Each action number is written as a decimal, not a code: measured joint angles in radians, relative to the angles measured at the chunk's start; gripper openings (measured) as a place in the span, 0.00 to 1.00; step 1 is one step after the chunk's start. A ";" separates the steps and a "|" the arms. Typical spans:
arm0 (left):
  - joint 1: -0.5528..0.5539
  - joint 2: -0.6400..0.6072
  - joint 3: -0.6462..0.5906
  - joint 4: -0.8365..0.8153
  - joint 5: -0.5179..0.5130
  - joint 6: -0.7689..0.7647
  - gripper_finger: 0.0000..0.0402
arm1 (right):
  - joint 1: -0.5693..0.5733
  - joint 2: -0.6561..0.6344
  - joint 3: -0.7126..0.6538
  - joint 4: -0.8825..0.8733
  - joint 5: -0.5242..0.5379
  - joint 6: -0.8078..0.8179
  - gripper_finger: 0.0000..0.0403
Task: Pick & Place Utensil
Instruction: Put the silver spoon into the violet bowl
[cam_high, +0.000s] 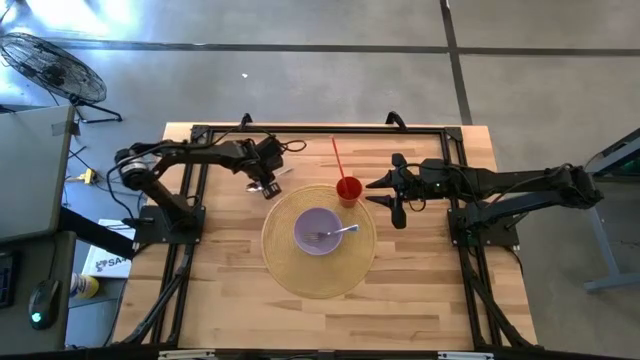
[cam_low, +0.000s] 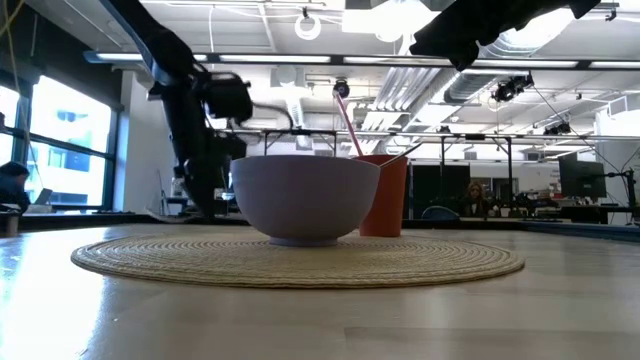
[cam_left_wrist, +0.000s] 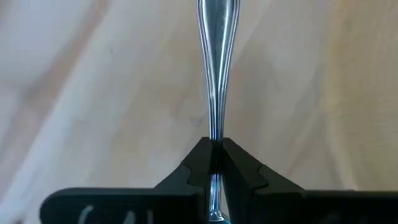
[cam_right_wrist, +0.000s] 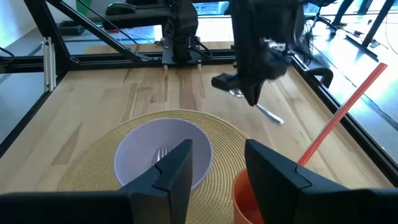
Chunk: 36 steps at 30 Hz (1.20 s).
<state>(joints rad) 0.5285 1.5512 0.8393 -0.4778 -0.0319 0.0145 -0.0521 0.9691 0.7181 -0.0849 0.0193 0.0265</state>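
Note:
My left gripper (cam_high: 268, 188) stands at the far left rim of the round woven placemat (cam_high: 300, 275), shut on a silver utensil (cam_left_wrist: 214, 74); the right wrist view shows that gripper (cam_right_wrist: 254, 99) pointing down at the wood. A purple bowl (cam_high: 310, 225) rests on the placemat with a fork (cam_high: 340, 232) lying in it. A red cup (cam_high: 348, 190) with a red straw (cam_high: 337, 158) stands on the mat's far edge. My right gripper (cam_high: 385, 195) hovers open just right of the cup. My left gripper pinches the silver utensil's thin shaft (cam_left_wrist: 214, 134) between its two fingers, coming from above and pointing down. The utensil's long end (cam_right_wrist: 270, 115) sticks out sideways close over the wood. I cannot tell whether it is lifted clear.
Black frame rails (cam_high: 300, 130) run along the table's far edge and down both sides. Bare wood (cam_high: 420, 290) lies on the near side of the placemat. Beyond the table, the low view shows an office room with a person (cam_low: 470, 195) far off.

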 joint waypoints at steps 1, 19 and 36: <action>-0.005 -0.026 -0.001 -0.003 0.000 -0.005 0.05 | 0.000 0.000 0.000 0.000 0.000 0.000 0.35; -0.371 -0.304 -0.084 0.310 -0.010 -0.044 0.03 | 0.000 0.000 0.000 0.008 0.000 0.000 0.35; -0.623 -0.116 -0.083 0.867 -0.018 -0.022 0.03 | 0.000 0.000 0.000 0.024 0.001 0.000 0.35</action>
<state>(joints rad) -0.0946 1.4351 0.7559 0.3892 -0.0503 -0.0071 -0.0521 0.9691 0.7185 -0.0605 0.0199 0.0265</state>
